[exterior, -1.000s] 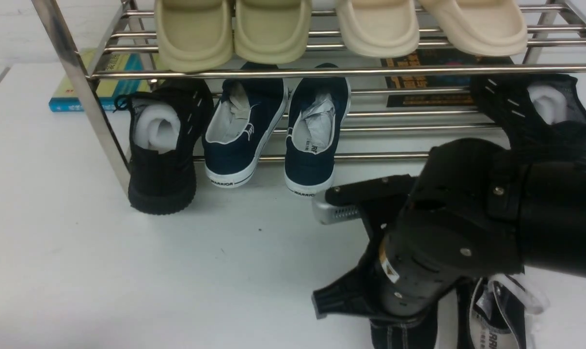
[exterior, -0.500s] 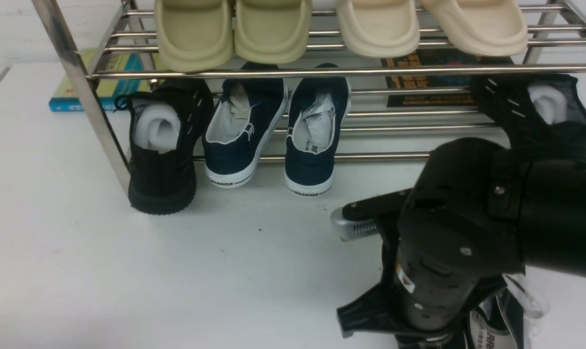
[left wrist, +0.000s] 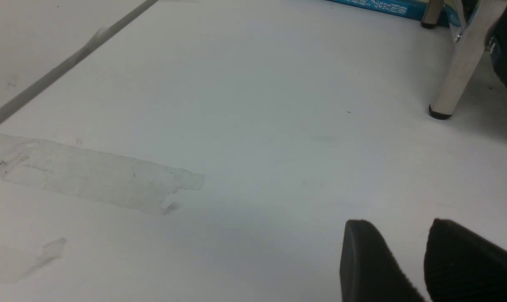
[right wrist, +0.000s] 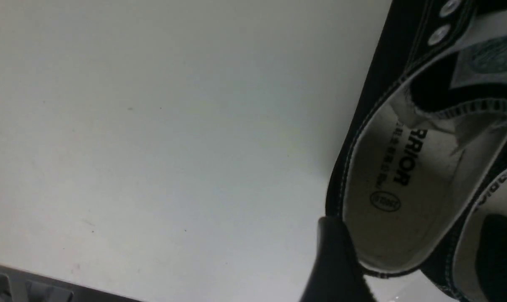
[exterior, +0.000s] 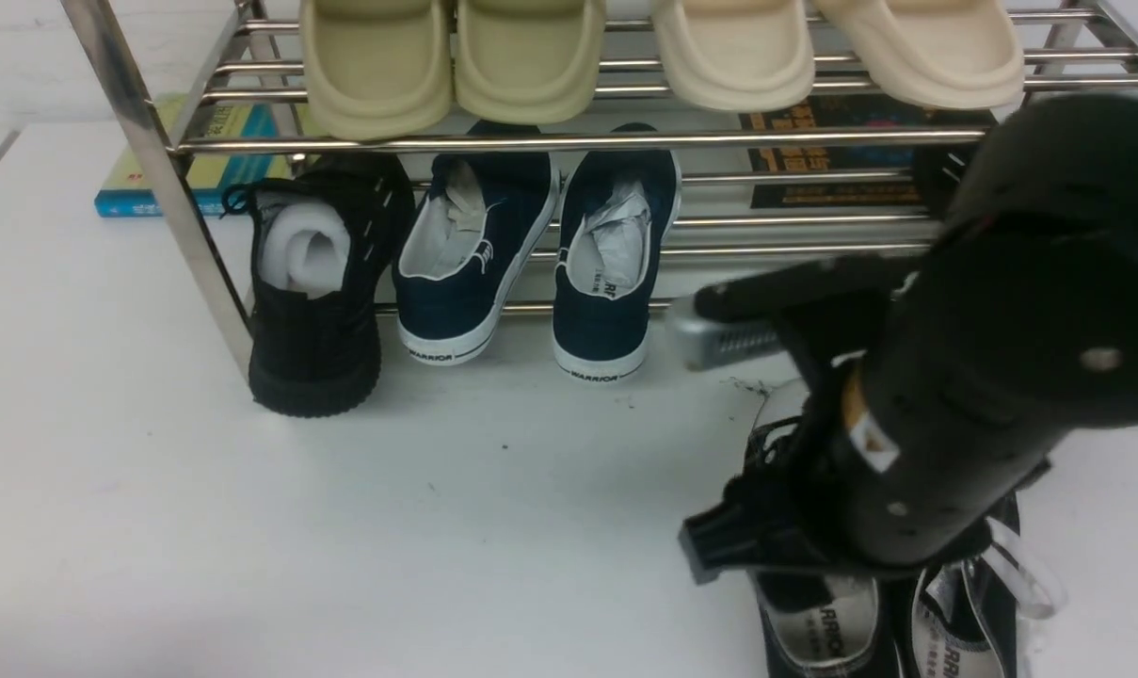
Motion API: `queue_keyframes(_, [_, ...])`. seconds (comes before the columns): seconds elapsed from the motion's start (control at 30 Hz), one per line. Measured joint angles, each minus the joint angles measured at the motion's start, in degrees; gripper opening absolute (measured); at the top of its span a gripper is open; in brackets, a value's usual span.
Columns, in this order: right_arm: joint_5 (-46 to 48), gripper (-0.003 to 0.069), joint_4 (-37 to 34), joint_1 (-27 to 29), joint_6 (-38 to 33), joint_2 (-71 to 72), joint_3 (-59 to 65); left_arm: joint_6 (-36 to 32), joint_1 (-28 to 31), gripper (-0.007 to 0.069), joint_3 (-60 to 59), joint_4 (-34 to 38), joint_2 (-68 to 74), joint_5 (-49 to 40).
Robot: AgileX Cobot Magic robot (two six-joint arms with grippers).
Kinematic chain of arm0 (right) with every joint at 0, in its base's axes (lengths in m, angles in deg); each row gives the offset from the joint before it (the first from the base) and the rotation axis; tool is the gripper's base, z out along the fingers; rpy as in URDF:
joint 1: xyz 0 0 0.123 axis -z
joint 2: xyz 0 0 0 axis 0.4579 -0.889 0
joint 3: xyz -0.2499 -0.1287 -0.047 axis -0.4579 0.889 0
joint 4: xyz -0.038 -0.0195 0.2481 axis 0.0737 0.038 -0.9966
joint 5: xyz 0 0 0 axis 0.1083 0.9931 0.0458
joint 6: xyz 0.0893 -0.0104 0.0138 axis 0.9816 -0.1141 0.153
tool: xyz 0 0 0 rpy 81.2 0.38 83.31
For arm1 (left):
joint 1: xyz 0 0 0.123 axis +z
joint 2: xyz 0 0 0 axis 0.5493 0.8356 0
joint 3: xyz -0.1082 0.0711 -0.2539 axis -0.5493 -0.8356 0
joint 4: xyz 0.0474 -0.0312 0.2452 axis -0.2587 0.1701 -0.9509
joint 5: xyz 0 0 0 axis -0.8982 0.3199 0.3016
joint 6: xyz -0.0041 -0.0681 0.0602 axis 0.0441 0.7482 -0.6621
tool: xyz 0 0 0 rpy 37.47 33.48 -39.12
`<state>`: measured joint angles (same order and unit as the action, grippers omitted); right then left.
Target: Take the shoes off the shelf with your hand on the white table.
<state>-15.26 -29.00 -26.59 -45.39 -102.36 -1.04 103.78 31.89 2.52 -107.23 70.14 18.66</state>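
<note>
"WARRIOR" on white heel sole of both navy slip-ons (exterior: 465, 282). "RRIOR" legible on insole of black sneaker (right wrist: 387, 176), first letters hidden; oval stamp below unreadable. Blue book (exterior: 192, 179) and dark cover (exterior: 832, 193): print too small to read.

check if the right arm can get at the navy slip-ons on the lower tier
Probably yes. The right arm hangs just right of the navy slip-ons, whose heels jut out past the shelf's front bar, with only bare white table between. The upper tier overhead may force a low approach.
</note>
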Motion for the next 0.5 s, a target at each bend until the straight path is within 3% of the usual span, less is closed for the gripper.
queue_keyframes(0.5, [-0.3, 0.0449, 13.8, 0.0, 10.4, -10.5, 2.9, 0.0, 0.0, 0.0242, 0.0, 0.0, 0.0, 0.0])
